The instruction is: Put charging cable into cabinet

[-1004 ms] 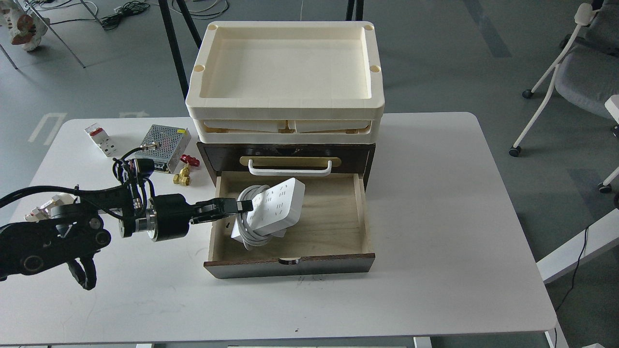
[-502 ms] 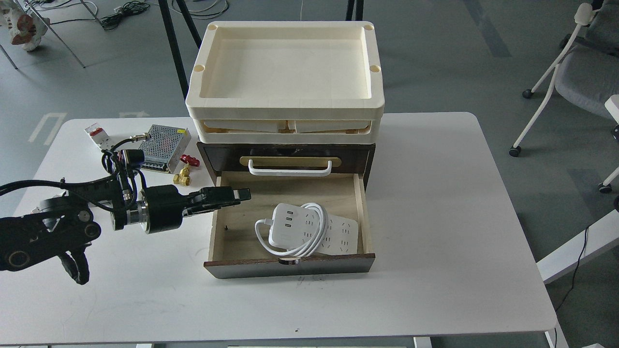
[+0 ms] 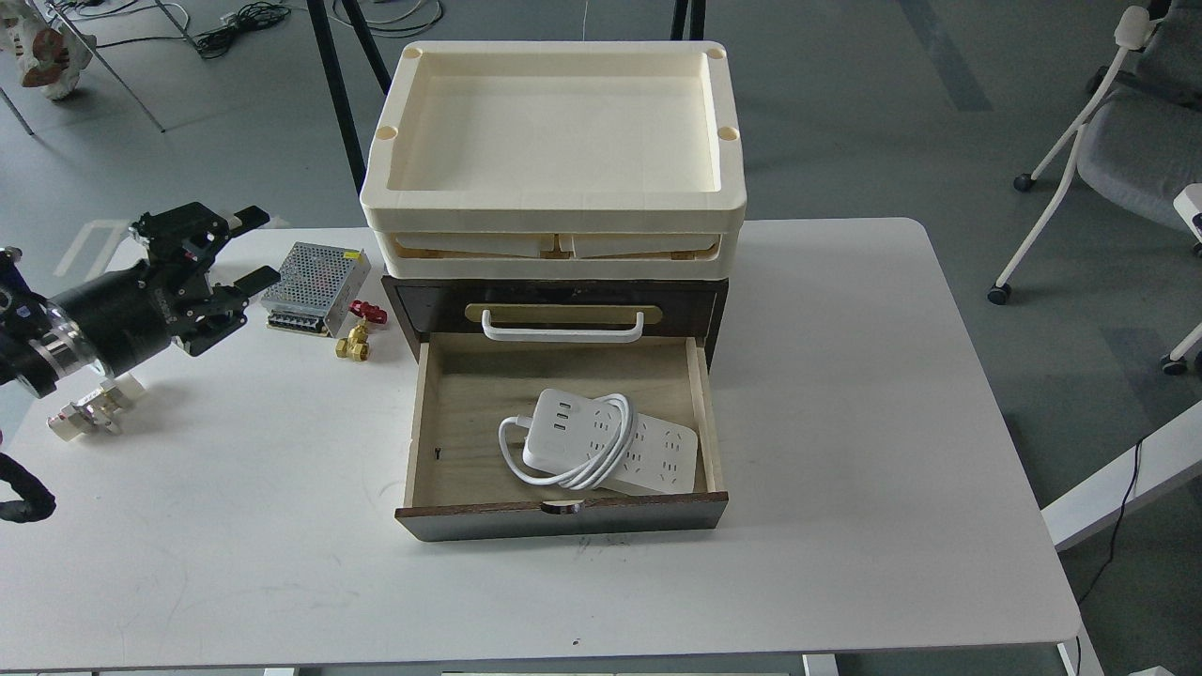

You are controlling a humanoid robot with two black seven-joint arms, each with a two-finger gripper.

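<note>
The charging cable (image 3: 610,455), a white power strip with its white cord looped around it, lies flat in the open lower drawer of the dark brown cabinet (image 3: 563,516). It rests toward the drawer's front right. My left gripper (image 3: 254,249) is open and empty, far to the left over the table's back left part, well apart from the cabinet. My right gripper is out of view.
Cream plastic trays (image 3: 554,202) are stacked on top of the cabinet. A perforated metal power-supply box (image 3: 315,274), a brass valve with a red handle (image 3: 357,343) and a small white part (image 3: 89,413) lie on the white table (image 3: 845,422) to the left.
The cable dropped from my left gripper into the drawer and settled flat. My left gripper opened and pulled back left, away from the cabinet.
</note>
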